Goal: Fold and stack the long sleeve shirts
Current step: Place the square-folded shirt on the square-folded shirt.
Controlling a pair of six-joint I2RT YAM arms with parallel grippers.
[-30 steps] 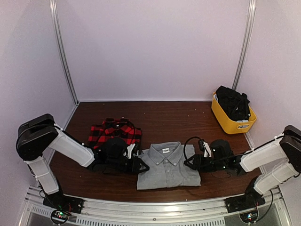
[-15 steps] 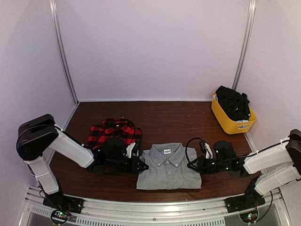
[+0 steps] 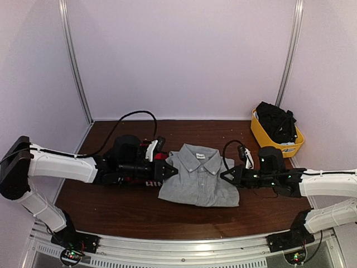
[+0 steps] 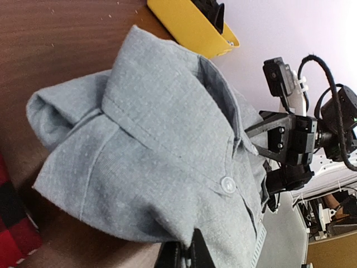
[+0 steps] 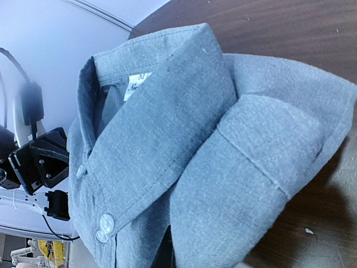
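The grey shirt [image 3: 198,176] lies folded in the middle of the frame, with its collar and buttons on top. The left gripper [image 3: 169,171] pinches its left edge. The right gripper [image 3: 227,177] pinches its right edge. The red shirt [image 4: 14,229] peeks out at the lower left of the left wrist view.

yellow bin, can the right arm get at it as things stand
Probably not yet: the right gripper has its jaws shut on the grey shirt. Only bare table lies between it and the yellow bin, so once freed the way looks open.
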